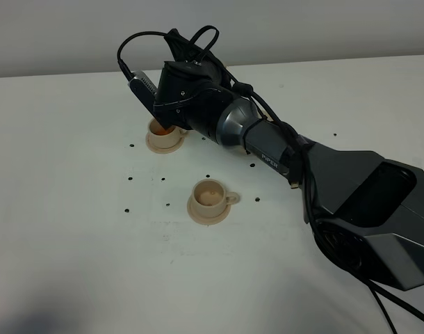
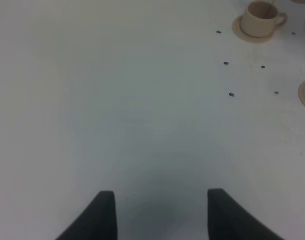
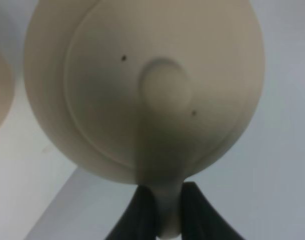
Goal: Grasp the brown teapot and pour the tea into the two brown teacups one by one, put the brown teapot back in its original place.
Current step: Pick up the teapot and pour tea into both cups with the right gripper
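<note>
- white table – it fills the whole scene, with small black dots scattered around its middle.
- right arm – dark, it reaches from the near right corner across to the far left of centre.
- brown teapot – the right wrist camera sees its round body and knobbed lid from close up. in the exterior view it is hidden under the wrist, which hangs over the far teacup.
- right gripper – its two dark fingers are clamped on the teapot's loop handle, one on each side.
- left gripper – its jaws are spread apart with nothing between them, above bare table.
- far teacup – it stands on its small saucer, partly covered by the wrist. an orange-brown tint shows at its mouth, but i cannot tell what it is.
- near teacup – it sits upright on its own saucer near the table's centre, handle to the right, well apart from the far one.
</note>
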`<state>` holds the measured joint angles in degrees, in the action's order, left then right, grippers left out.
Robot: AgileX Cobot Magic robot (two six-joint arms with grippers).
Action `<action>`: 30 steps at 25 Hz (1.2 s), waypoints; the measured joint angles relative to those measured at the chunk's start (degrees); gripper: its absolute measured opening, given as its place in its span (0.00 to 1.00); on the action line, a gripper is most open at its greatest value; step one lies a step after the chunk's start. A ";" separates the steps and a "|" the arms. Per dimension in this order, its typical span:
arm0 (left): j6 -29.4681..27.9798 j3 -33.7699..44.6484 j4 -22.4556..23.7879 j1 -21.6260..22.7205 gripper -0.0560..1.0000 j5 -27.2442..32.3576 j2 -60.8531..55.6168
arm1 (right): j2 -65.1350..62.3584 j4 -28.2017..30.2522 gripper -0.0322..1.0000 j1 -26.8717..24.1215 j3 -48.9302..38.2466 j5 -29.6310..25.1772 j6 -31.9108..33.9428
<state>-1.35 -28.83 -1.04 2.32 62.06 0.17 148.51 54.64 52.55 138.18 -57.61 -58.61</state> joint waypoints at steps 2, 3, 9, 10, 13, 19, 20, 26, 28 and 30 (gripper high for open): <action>0.00 0.00 0.00 0.00 0.43 0.00 0.00 | 0.00 0.58 0.13 0.19 0.00 0.56 -0.06; 0.00 0.00 0.00 0.00 0.43 0.00 0.00 | 0.00 0.84 0.13 0.25 0.00 1.12 -0.06; 0.00 0.00 0.00 0.00 0.43 0.00 0.00 | 0.00 1.27 0.13 0.31 0.00 2.45 -0.38; 0.00 0.00 0.00 0.00 0.43 0.00 0.00 | 0.00 1.39 0.13 0.31 0.00 2.45 -0.63; 0.00 0.00 0.00 0.00 0.43 0.00 0.00 | 0.00 1.76 0.13 0.31 0.00 2.45 -1.60; 0.00 0.00 0.00 0.00 0.43 0.00 0.00 | 0.00 2.90 0.13 0.31 0.00 2.50 -2.29; 0.00 0.00 0.00 0.00 0.43 0.00 0.00 | 0.00 3.09 0.13 0.31 0.00 2.50 -2.73; 0.00 0.00 0.00 0.00 0.43 0.00 0.00 | 0.00 3.84 0.13 0.31 0.00 2.56 -4.56; 0.00 0.00 0.00 0.00 0.43 0.00 0.00 | 0.00 3.91 0.13 0.31 0.00 2.56 -4.93; 0.00 0.00 0.00 0.00 0.43 0.00 0.00 | 0.00 4.04 0.13 0.31 0.00 2.50 -5.83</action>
<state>-1.35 -28.83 -1.04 2.32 62.06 0.17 148.51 58.68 52.87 138.18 -55.11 -64.44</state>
